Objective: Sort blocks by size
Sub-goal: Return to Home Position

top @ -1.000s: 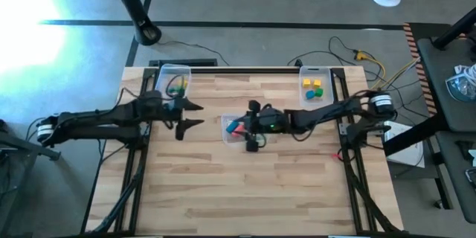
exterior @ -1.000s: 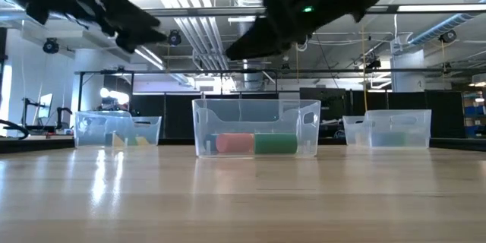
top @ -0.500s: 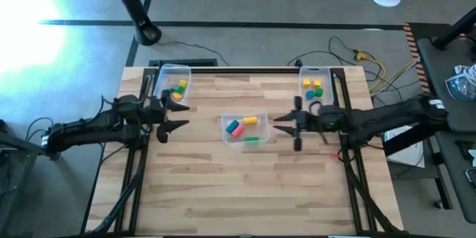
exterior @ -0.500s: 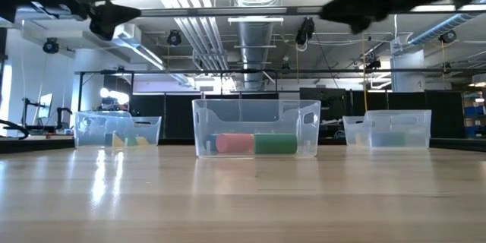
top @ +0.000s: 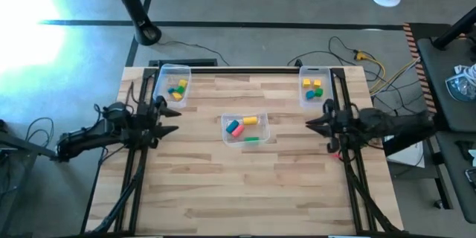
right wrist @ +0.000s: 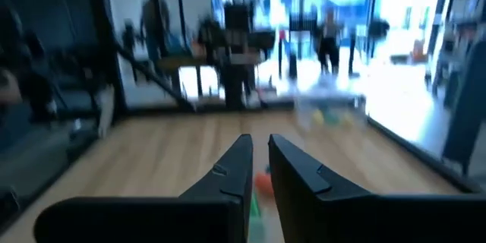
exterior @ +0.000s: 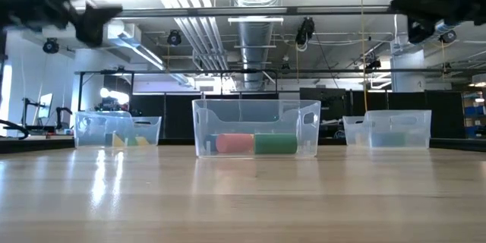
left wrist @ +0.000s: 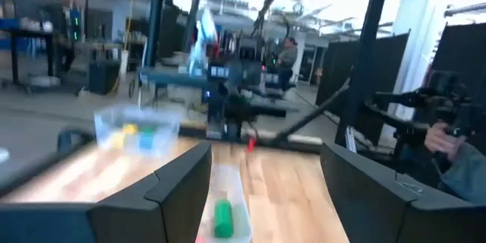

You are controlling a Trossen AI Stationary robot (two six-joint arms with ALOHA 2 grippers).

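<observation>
Left gripper (top: 169, 119) wide open, empty, at left edge of table (top: 245, 186); right gripper (top: 311, 124) nearly closed, empty, at right edge. Blocks (top: 244, 128) sit in 3 clear bins (top: 225, 132), none loose outside, so both arms look parked clear and sorting is likely done
</observation>
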